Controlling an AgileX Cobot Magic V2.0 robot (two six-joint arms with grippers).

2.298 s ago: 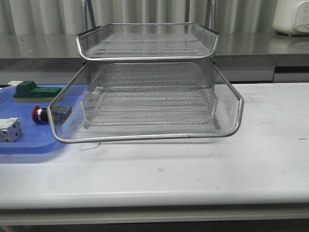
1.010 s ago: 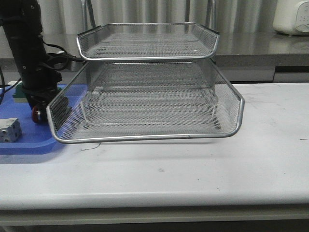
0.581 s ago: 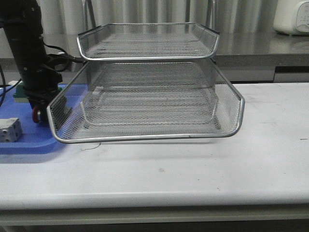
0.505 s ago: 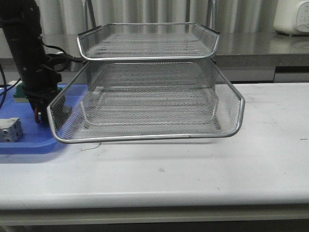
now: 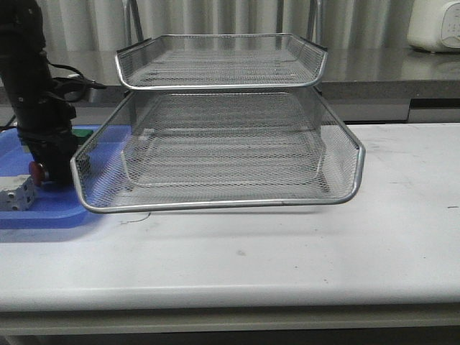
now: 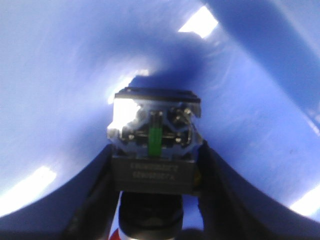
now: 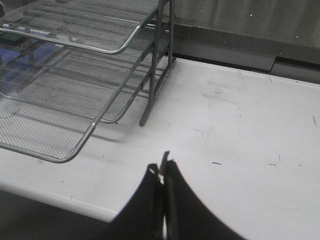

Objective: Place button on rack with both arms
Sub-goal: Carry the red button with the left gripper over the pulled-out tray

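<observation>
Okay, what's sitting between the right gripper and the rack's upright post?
Nothing: in the right wrist view, only bare white table lies between the shut right gripper and the rack.

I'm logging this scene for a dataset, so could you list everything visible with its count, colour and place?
rack: one, silver wire mesh, table centre.
blue tray: one, blue, table's left edge, beside the rack.
button: one, red cap, over the blue tray, between the left end effector's fingers.
white cube: one, white, on the blue tray's front.
green block: one, green, mostly hidden behind the arm.
white appliance: one, back counter, far right.
left end effector: black, shut on the button.
right end effector: black, shut, above bare table.
</observation>
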